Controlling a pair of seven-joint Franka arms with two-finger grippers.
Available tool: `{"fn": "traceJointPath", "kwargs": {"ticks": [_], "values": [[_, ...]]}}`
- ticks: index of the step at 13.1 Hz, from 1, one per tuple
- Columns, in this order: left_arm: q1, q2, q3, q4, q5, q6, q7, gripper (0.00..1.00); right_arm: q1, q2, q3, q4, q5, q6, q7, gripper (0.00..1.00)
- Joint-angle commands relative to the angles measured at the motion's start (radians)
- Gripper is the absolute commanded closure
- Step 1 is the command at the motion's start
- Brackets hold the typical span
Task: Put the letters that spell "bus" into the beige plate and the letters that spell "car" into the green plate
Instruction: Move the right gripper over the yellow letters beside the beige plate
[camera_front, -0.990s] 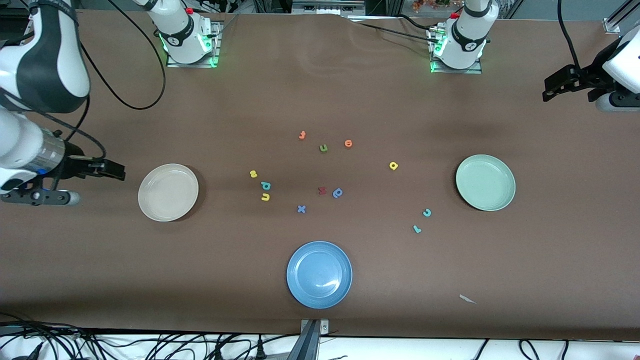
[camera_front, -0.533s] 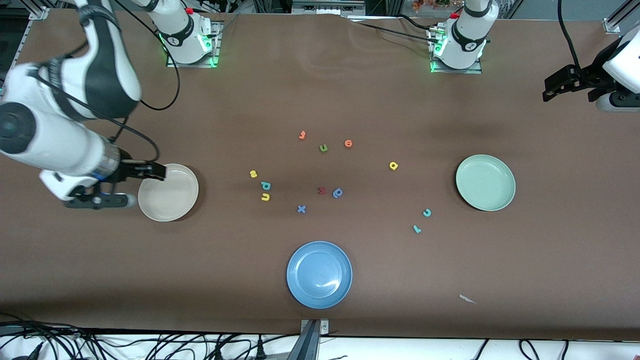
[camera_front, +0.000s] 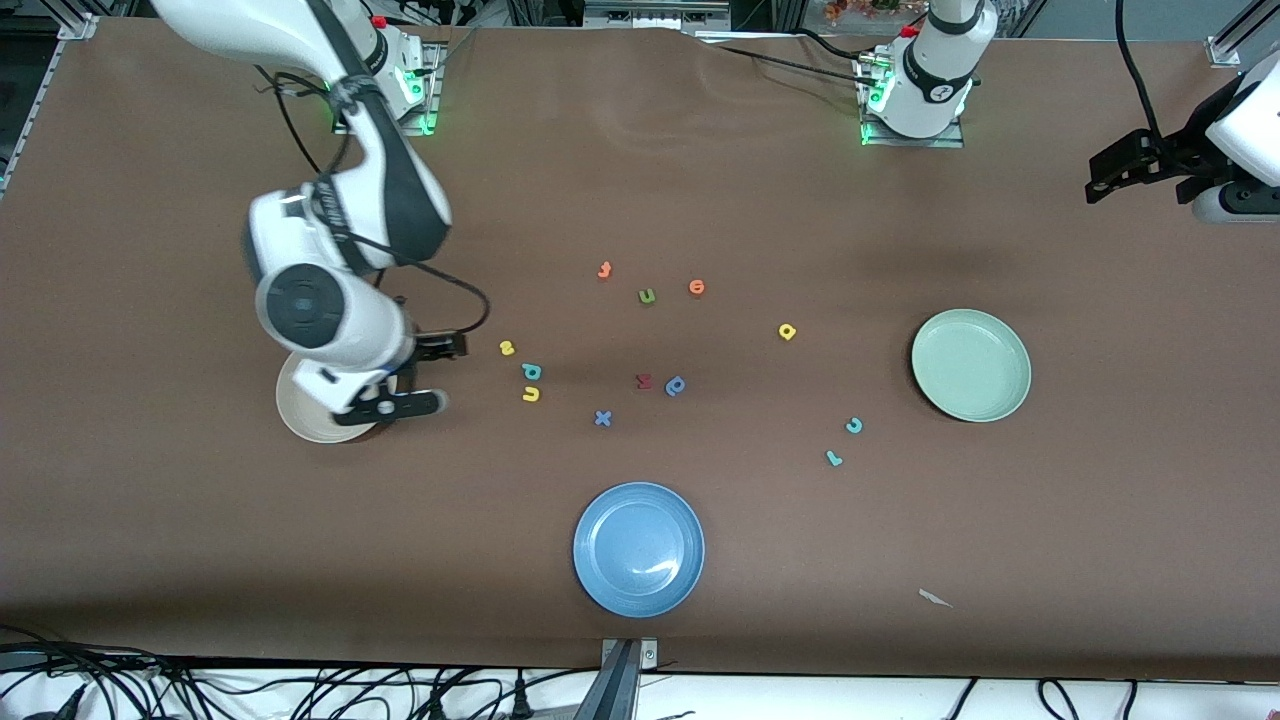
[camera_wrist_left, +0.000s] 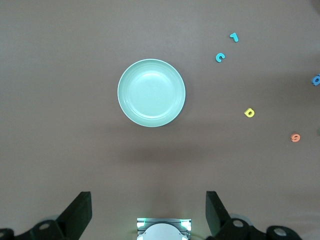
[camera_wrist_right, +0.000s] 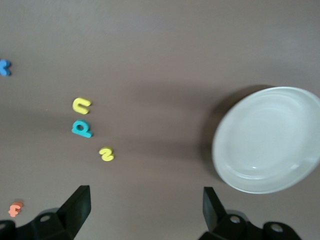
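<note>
While both plates sit bare, the beige plate (camera_front: 300, 415) lies toward the right arm's end of the brown worktop (camera_front: 640, 180), the green plate (camera_front: 970, 364) toward the left arm's end. Yellow "s" (camera_front: 507, 348), teal "b" (camera_front: 531, 372) and yellow "u" (camera_front: 531, 395) cluster mid-worktop; yellow "a" (camera_front: 787, 331), teal "c" (camera_front: 854, 425) and teal "r" (camera_front: 834, 458) lie nearer the green plate. Right gripper (camera_front: 455, 346), fingers apart, hangs between beige plate and "s". Left gripper (camera_front: 1100, 180), fingers apart, waits by the worktop's edge.

Three plates: beige plate (camera_front: 300, 420), green plate (camera_front: 970, 364), blue plate (camera_front: 638, 549). Twelve foam letters: three yellow (camera_front: 507, 348), three teal (camera_front: 531, 372), two orange (camera_front: 604, 270), two darker blue (camera_front: 602, 418), one green (camera_front: 647, 296), one dark red (camera_front: 644, 381). One white scrap (camera_front: 934, 598).
</note>
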Motion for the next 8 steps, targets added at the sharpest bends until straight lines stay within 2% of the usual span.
{"fn": "traceJointPath", "kwargs": {"ticks": [1,4,8], "values": [[0.010,0.013,-0.004,0.032,-0.027,-0.024,-0.006,0.00,0.049,-0.004,-0.006,-0.097,0.014,0.092,0.015,0.01],[0.010,0.013,-0.004,0.032,-0.027,-0.024,-0.006,0.00,0.051,0.002,0.017,-0.225,0.037,0.264,0.018,0.01],[0.007,0.013,-0.007,0.033,-0.033,-0.024,-0.007,0.00,0.051,0.044,0.044,-0.237,0.038,0.289,0.019,0.05]]}}
